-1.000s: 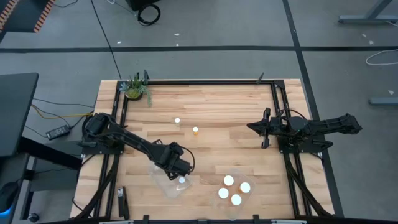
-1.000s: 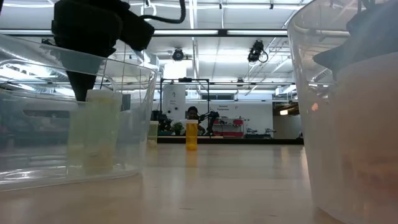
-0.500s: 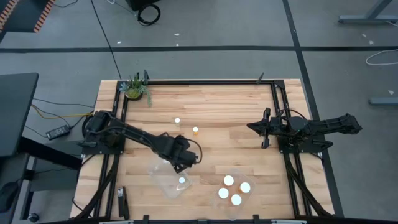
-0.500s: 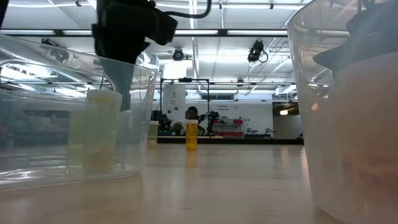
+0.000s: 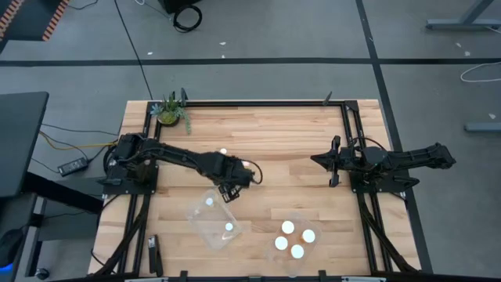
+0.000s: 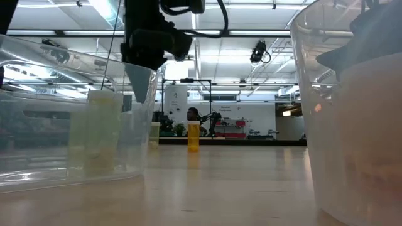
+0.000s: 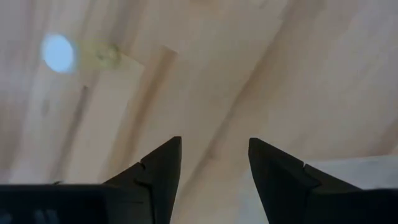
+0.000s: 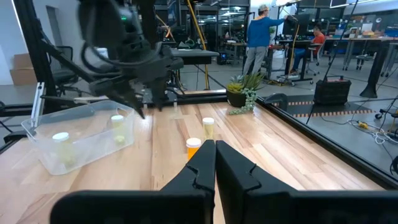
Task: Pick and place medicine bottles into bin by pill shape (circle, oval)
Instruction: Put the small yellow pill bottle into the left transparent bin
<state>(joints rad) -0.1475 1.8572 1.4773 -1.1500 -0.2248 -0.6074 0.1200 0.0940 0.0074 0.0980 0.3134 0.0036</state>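
Two bottles [image 5: 227, 228] in clear tub [image 5: 197, 221], no legible labels, left gripper [image 5: 232, 186] empty w/ fingers apart, right gripper [image 5: 333, 161] closed, people in right wrist and low views.

A grey floor [image 5: 258, 39] crossed by dark lines surrounded the wooden table [image 5: 274, 133]. Long ceiling lights [image 6: 251, 32] ran overhead. Far off stood desks [image 8: 367, 59] and what seemed to be two people [image 8: 258, 37]. A black cable [image 5: 133, 39] trailed across the floor.
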